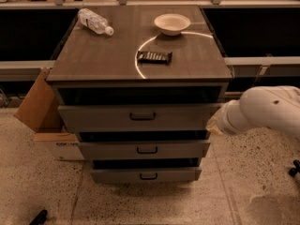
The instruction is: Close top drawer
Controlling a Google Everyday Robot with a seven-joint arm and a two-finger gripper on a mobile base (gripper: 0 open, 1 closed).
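Three-drawer grey bench (93, 64): top drawer (103, 118) just under bench top, partly pulled out, widest and tallest front, small dark bar handle (142, 116) centred. Pincer (212, 124) at bench's right side, by drawer front's end; open or closed, cannot tell.

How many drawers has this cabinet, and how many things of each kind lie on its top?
Drawers: 3 (top drawer, middle drawer, bottom drawer)
Plastic bottle: 1
White bowl: 1
Dark packet: 1
Total: 6
The gripper is at the right end of the top drawer's front.
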